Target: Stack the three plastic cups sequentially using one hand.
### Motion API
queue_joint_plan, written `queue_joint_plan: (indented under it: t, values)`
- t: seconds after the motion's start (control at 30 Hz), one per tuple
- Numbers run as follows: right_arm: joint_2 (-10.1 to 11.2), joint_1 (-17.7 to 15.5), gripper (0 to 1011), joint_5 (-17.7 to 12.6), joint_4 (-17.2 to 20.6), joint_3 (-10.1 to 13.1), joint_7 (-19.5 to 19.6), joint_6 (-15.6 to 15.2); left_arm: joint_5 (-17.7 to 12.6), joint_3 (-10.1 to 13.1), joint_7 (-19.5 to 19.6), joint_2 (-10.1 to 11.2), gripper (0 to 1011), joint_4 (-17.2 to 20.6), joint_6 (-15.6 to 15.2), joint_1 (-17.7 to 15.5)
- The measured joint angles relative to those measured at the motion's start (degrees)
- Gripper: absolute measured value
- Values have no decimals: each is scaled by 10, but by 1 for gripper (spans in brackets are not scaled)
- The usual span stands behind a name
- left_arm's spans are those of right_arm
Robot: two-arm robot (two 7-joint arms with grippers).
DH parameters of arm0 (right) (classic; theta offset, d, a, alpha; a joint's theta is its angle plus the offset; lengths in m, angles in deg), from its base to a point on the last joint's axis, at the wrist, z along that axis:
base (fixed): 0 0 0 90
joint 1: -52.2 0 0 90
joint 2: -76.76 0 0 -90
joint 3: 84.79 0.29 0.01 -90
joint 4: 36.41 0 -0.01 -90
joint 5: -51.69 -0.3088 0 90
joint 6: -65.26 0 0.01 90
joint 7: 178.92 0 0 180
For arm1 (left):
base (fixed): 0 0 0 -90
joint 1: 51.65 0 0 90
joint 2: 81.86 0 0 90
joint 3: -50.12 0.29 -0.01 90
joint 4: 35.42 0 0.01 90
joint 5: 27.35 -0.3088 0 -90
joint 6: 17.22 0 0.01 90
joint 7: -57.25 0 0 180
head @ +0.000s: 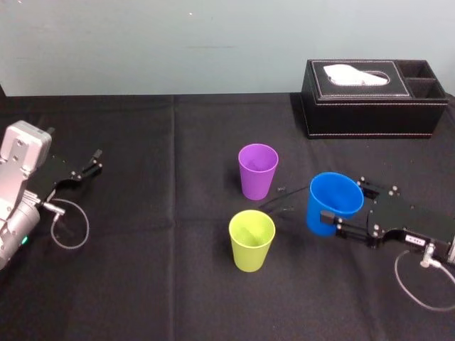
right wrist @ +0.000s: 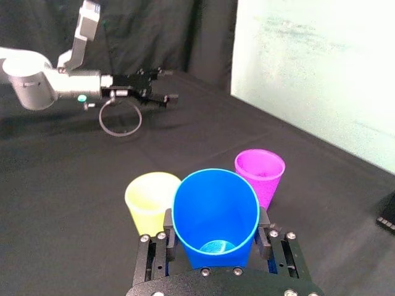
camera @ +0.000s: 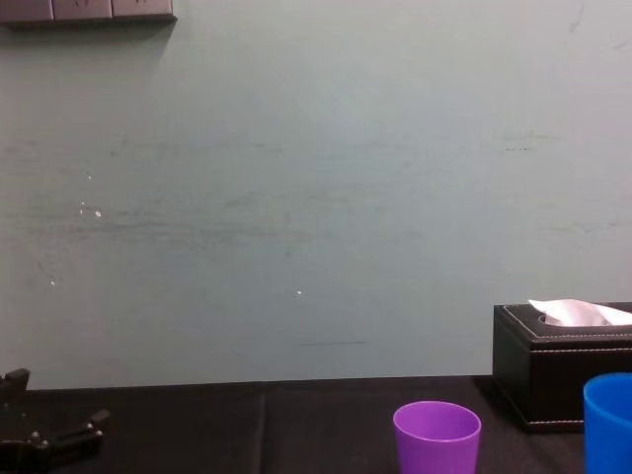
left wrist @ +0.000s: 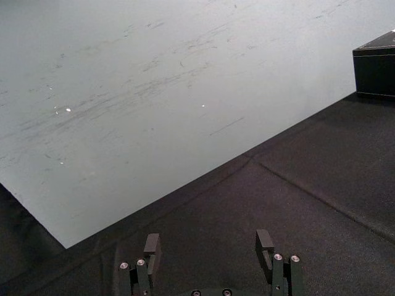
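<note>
While the right gripper (head: 344,202) pinches the tilted blue cup (head: 328,199) by its walls, just right of the yellow-green cup (head: 252,241) and purple cup (head: 257,170), which stand apart, nothing is nested yet and both stackings are left; left gripper (head: 91,162) parked far left, jaws spread.

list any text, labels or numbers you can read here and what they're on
No text can be read.
White label on the right gripper, which is shut on the blue cup: too small to read.
Purple cup, green cup and the blue cup: no print.
Tissue box: no lettering visible.
Left gripper, parked at the table's left: no markings visible.
</note>
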Motion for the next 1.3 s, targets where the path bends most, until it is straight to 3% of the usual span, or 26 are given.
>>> queue_joint_plan:
  t: [0.13,0.2,0.43,0.77,1.3]
  values:
    - [4,7,729,-1,17,4,9,-21,0,0,0,0,1011,0,0,0]
    - [5,23,729,-1,27,2,16,-44,0,0,0,0,1011,0,0,0]
    - [-6,69,729,2,32,-16,23,-83,0,0,0,0,1011,0,0,0]
    - [-44,160,729,20,-2,-71,24,-127,0,0,0,0,1011,0,0,0]
    - [-95,243,729,36,-75,-124,26,-145,0,0,0,0,1011,0,0,0]
